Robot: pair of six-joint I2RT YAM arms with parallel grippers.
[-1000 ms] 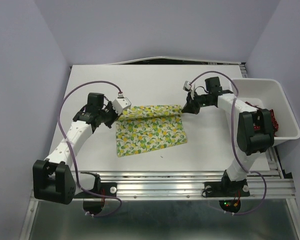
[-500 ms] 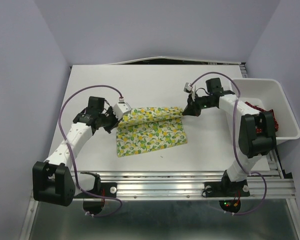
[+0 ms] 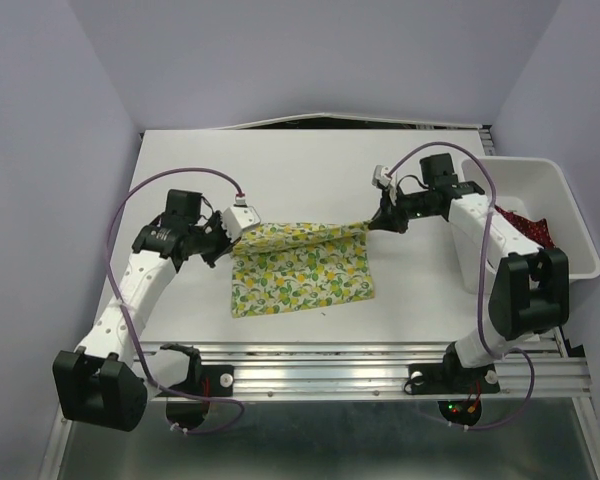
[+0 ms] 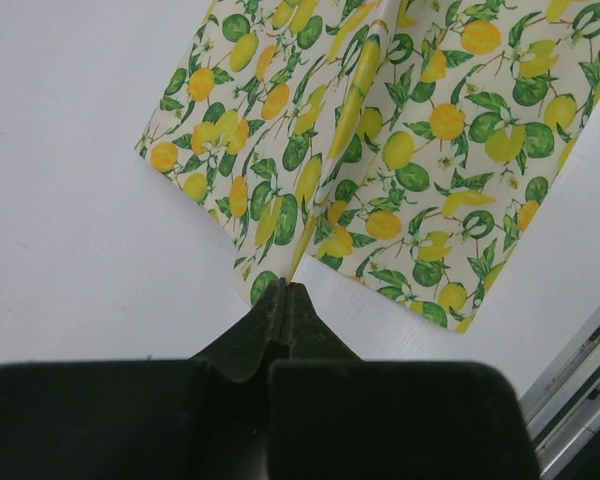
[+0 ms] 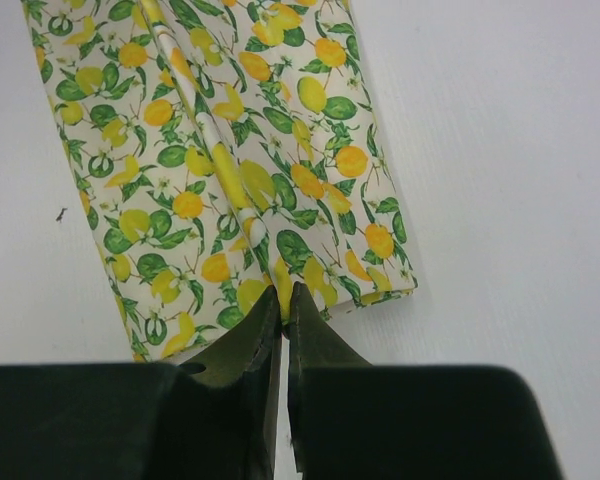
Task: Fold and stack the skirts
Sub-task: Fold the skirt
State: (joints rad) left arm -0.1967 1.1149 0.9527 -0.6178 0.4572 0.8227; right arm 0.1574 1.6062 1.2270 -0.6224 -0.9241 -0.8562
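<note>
The lemon-print skirt lies near the middle of the white table, a little closer to the near edge than to the far one. Its long axis runs from left to right, almost parallel to the near edge, and the right end sits slightly farther back than the left end. The near part of the cloth lies flat on the table. The middle is raised and pulled into a narrow band between the two grippers.

The left gripper has its fingers pressed together on the left side of the skirt; in the left wrist view the black fingertips meet on a fold of the cloth. The right gripper pinches the right side in the same way, and in the right wrist view its fingertips are closed on the hem.

The red skirt with small white dots lies crumpled inside the white bin, which stands at the right edge of the table, toward the far right corner.

The table surface is plain matte white. Pale lilac walls close it on the left, far and right sides. A metal rail runs along the near edge.
</note>
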